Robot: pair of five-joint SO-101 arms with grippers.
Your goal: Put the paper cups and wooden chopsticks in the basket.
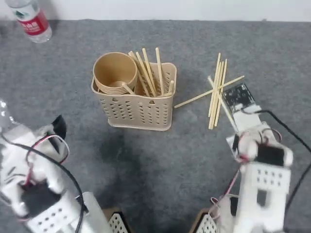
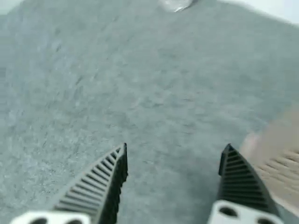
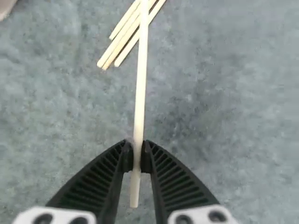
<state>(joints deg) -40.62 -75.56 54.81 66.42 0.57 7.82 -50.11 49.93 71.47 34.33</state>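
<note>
High view: tan paper cups (image 1: 115, 73) and some wooden chopsticks (image 1: 148, 70) already in beige perforated basket (image 1: 141, 114); loose chopsticks (image 1: 216, 92) remain outside. Right gripper (image 3: 135, 151) pinches one chopstick (image 3: 140, 93); left gripper (image 2: 173, 158) spread.

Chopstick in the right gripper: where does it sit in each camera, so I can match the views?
High view: held chopstick lies right of the basket, crossing the loose chopsticks.
Right wrist view: held chopstick at centre, clamped in the right gripper.
Left wrist view: faces mat and basket edge instead.
Shared landmark: loose chopsticks.

Even, diffuse light; a soft shadow lies beside the basket (image 1: 138, 109)
</note>
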